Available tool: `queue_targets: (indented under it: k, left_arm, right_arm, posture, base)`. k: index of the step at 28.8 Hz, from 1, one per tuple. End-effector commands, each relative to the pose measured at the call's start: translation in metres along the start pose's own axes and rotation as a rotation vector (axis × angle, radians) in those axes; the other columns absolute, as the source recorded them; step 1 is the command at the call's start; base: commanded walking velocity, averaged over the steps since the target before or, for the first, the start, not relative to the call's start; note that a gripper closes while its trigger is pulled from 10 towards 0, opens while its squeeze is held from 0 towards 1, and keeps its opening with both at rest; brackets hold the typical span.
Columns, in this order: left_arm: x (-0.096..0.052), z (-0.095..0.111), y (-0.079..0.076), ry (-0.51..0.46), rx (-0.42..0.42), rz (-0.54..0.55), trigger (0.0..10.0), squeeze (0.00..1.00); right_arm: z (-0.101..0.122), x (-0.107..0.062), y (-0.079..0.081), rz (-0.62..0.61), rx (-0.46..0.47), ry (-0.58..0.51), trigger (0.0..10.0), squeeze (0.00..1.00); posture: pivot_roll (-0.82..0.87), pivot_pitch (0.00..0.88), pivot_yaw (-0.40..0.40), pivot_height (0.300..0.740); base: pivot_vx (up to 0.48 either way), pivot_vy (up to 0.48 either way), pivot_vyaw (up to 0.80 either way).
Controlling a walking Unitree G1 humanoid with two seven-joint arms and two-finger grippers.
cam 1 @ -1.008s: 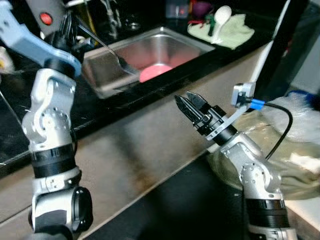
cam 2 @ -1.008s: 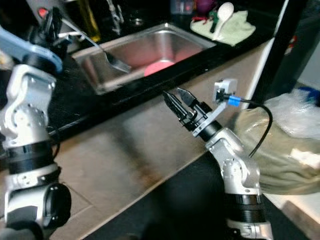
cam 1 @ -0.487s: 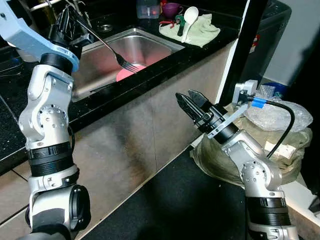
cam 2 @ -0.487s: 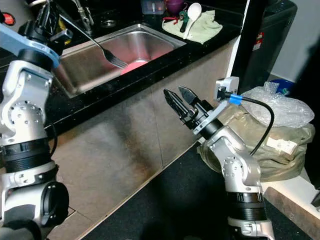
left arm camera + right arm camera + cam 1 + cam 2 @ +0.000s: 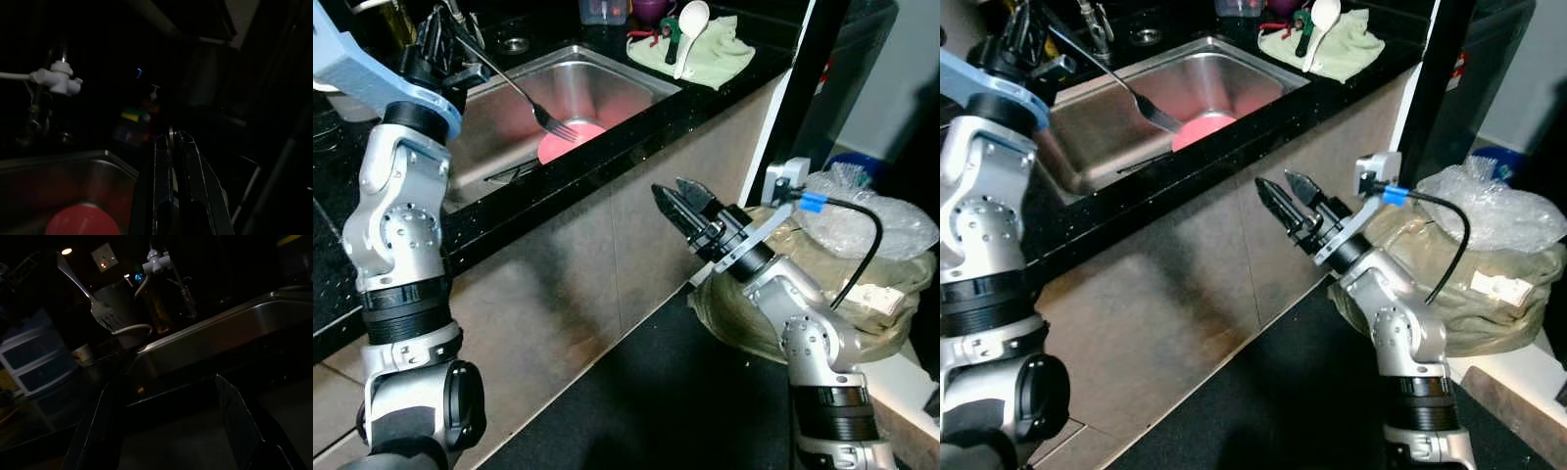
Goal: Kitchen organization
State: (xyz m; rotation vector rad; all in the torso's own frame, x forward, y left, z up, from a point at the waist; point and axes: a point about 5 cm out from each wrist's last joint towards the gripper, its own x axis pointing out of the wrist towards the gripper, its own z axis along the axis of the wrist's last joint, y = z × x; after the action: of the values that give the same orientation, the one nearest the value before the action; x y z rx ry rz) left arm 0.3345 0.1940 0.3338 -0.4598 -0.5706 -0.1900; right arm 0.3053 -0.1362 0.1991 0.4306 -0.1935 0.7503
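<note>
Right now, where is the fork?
The fork is held in the left tool, on the robot's left in the head views. Its prongs hang over the sink, just above the pink plate.

Black speckled counter point(image 5: 705, 103) with inset steel sink point(image 5: 607, 83), grey-brown tiled cabinet front point(image 5: 558, 284) below, dark floor mat point(image 5: 656, 411)

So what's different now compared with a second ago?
Mostly the head camera moved, so more of the counter shows. The left gripper still holds the fork by its handle, tines over the pink plate in the sink. The right gripper stays open, hovering in front of the cabinet.
</note>
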Motion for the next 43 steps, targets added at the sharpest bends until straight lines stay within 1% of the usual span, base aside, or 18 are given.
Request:
queue_targets:
  k: [1, 12, 16, 17, 18, 19, 20, 22, 25, 27, 28, 30, 33, 34, 38, 40, 42, 43]
  left_arm:
    - [-0.001, 0.002, 0.007, -0.004, 0.023, 0.023, 10.0, 0.0]
    - [-0.002, -0.001, 0.009, 0.006, 0.022, 0.021, 10.0, 0.0]
    - [-0.004, -0.008, 0.014, 0.036, 0.026, 0.039, 10.0, 0.0]
    - [-0.005, -0.01, 0.017, 0.046, 0.037, 0.057, 10.0, 0.0]
    - [-0.006, -0.015, 0.024, 0.081, 0.099, 0.099, 10.0, 0.0]
    - [-0.006, -0.015, 0.024, 0.081, 0.099, 0.099, 10.0, 0.0]
    - [-0.007, -0.018, 0.03, 0.108, 0.154, 0.134, 10.0, 0.0]
    - [-0.01, -0.026, 0.042, 0.168, 0.218, 0.198, 10.0, 0.0]
    - [-0.011, -0.029, 0.045, 0.188, 0.228, 0.214, 10.0, 0.0]
    - [-0.016, -0.041, 0.054, 0.253, 0.288, 0.236, 10.0, 0.0]
    - [-0.016, -0.041, 0.054, 0.253, 0.288, 0.236, 10.0, 0.0]
    - [-0.021, -0.05, 0.062, 0.302, 0.328, 0.251, 10.0, 0.0]
    - [-0.026, -0.061, 0.069, 0.365, 0.348, 0.257, 10.0, 0.0]
    - [-0.026, -0.061, 0.069, 0.365, 0.348, 0.257, 10.0, 0.0]
    - [-0.037, -0.081, 0.079, 0.472, 0.374, 0.296, 10.0, 0.0]
    - [-0.044, -0.088, 0.084, 0.504, 0.399, 0.319, 10.0, 0.0]
    - [-0.046, -0.089, 0.086, 0.508, 0.411, 0.322, 10.0, 0.0]
    - [-0.047, -0.09, 0.087, 0.509, 0.415, 0.326, 10.0, 0.2]
  right_arm:
    - [-0.002, 0.003, 0.003, 0.014, 0.0, 0.001, 10.0, 0.0]
    - [-0.005, 0.003, 0.003, 0.015, -0.002, 0.014, 10.0, 0.0]
    - [-0.006, 0.002, 0.002, 0.012, -0.007, 0.022, 10.0, 0.0]
    - [-0.007, 0.002, 0.002, 0.011, -0.009, 0.024, 10.0, 0.0]
    - [-0.007, 0.002, 0.002, 0.009, -0.013, 0.029, 10.0, 0.0]
    - [-0.007, 0.002, 0.002, 0.009, -0.013, 0.029, 10.0, 0.0]
    - [-0.007, 0.001, 0.001, 0.008, -0.017, 0.034, 10.0, 0.0]
    - [-0.008, 0.0, 0.001, 0.007, -0.022, 0.041, 10.0, 0.0]
    - [-0.008, 0.0, 0.001, 0.007, -0.023, 0.043, 10.0, 0.0]
    - [-0.012, 0.0, 0.002, 0.016, -0.036, 0.065, 10.0, 0.0]
    - [-0.012, 0.0, 0.002, 0.016, -0.036, 0.065, 10.0, 0.0]
    - [-0.015, -0.002, 0.006, 0.038, -0.045, 0.089, 10.0, 0.0]
    - [-0.017, -0.004, 0.01, 0.072, -0.046, 0.112, 10.0, 0.0]
    - [-0.017, -0.004, 0.01, 0.072, -0.046, 0.112, 10.0, 0.0]
    - [-0.018, -0.006, 0.013, 0.095, -0.047, 0.126, 10.0, 0.0]
    - [-0.019, -0.007, 0.015, 0.107, -0.047, 0.132, 10.0, 0.0]
    - [-0.02, -0.007, 0.016, 0.118, -0.046, 0.138, 10.0, 0.0]
    - [-0.02, -0.007, 0.017, 0.124, -0.047, 0.142, 10.0, 0.0]
  posture:
    - [-0.05, 0.03, 0.041, 0.74]
    - [-0.05, 0.028, 0.04, 0.74]
    - [-0.05, 0.022, 0.041, 0.74]
    - [-0.05, 0.022, 0.043, 0.74]
    - [-0.05, 0.021, 0.042, 0.74]
    - [-0.05, 0.021, 0.042, 0.74]
    - [-0.05, 0.021, 0.042, 0.74]
    - [-0.05, 0.022, 0.044, 0.74]
    - [-0.05, 0.022, 0.044, 0.74]
    - [-0.05, 0.026, 0.045, 0.74]
    - [-0.05, 0.026, 0.045, 0.74]
    - [-0.06, 0.03, 0.047, 0.74]
    - [-0.06, 0.034, 0.049, 0.74]
    - [-0.06, 0.034, 0.049, 0.74]
    - [-0.06, 0.037, 0.048, 0.74]
    - [-0.06, 0.039, 0.048, 0.74]
    - [-0.06, 0.039, 0.046, 0.74]
    - [-0.06, 0.039, 0.046, 0.74]
  base:
    - [0.345, 0.0, 0.0]
    - [0.345, 0.0, 0.0]
    - [0.316, 0.0, 0.0]
    - [0.0, 0.0, 0.0]
    - [0.0, 0.0, 0.0]
    - [0.0, 0.0, 0.0]
    - [0.0, 0.0, 0.0]
    - [0.0, 0.0, 0.0]
    - [0.0, 0.0, 0.0]
    - [0.0, 0.0, 0.0]
    - [0.0, 0.0, 0.0]
    - [0.0, 0.0, 0.0]
    - [0.0, 0.0, 0.0]
    - [0.0, 0.0, 0.0]
    - [0.0, 0.0, 0.0]
    - [0.0, 0.0, 0.0]
    - [0.0, 0.0, 0.0]
    - [0.0, 0.0, 0.0]
